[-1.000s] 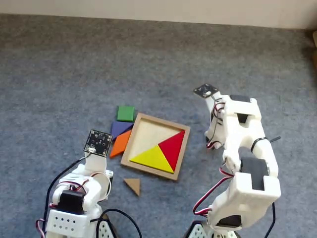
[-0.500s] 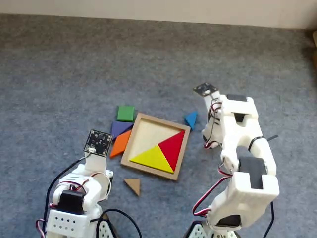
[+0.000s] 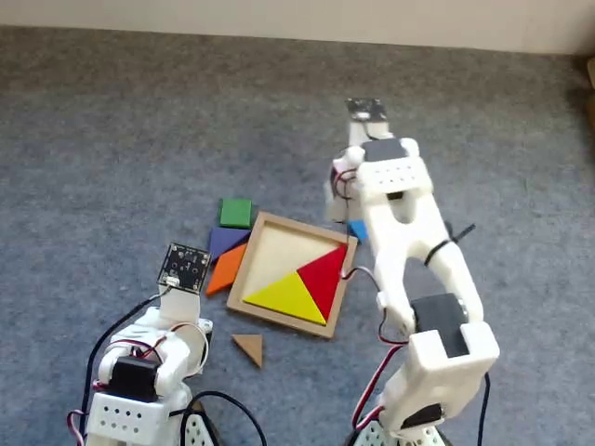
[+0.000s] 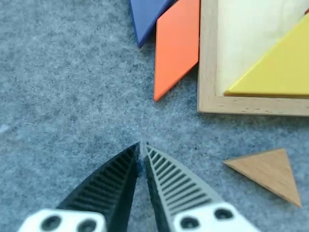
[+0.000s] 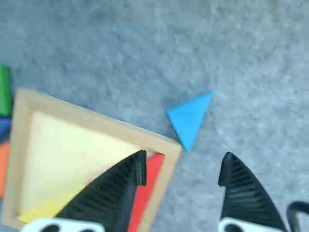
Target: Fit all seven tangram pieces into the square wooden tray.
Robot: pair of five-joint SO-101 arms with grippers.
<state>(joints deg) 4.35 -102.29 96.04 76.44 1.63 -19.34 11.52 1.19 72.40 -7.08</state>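
Up top, the tray (image 3: pixel 307 230) sits skewed on the grey carpet (image 3: pixel 112 121). Two pieces are in: the red triangle (image 3: pixel 325 272) and the yellow triangle (image 3: pixel 288 297), edge to edge in the half nearer the arms, and the far half is bare wood. On the left arm's side of the tray, the green square (image 3: pixel 235 213) lies off the far corner. The navy triangle (image 3: pixel 223 240) is just below it, and the orange piece (image 3: pixel 226 268) is tucked against the rim. The wood triangle (image 3: pixel 249 347) lies alone on the carpet, near the tray's front edge. The left arm (image 3: pixel 149 358) is folded back by its base. The right arm (image 3: pixel 409 232) stretches out past the tray's far right corner, and the blue triangle (image 3: pixel 358 229) peeks out from under it, just beside that corner.

At the left wrist, the left gripper (image 4: pixel 143 147) is pinched closed on nothing, its tips low over bare carpet. Ahead of it are the orange piece (image 4: pixel 176 46) along the tray rim (image 4: pixel 207 63), the navy triangle (image 4: pixel 147 14) beyond, and yellow (image 4: pixel 275 72) inside. The wood triangle (image 4: pixel 265 169) is off to one side, apart from the tray.

At the right wrist, the right gripper (image 5: pixel 183 157) is spread wide and holds nothing. One finger is over the tray's corner by the red triangle (image 5: pixel 149 179), the other over carpet. The blue triangle (image 5: pixel 189 118) lies flat on the carpet just outside that corner, between the two fingers' lines. Whether it touches the rim (image 5: pixel 96 121), I can't tell.
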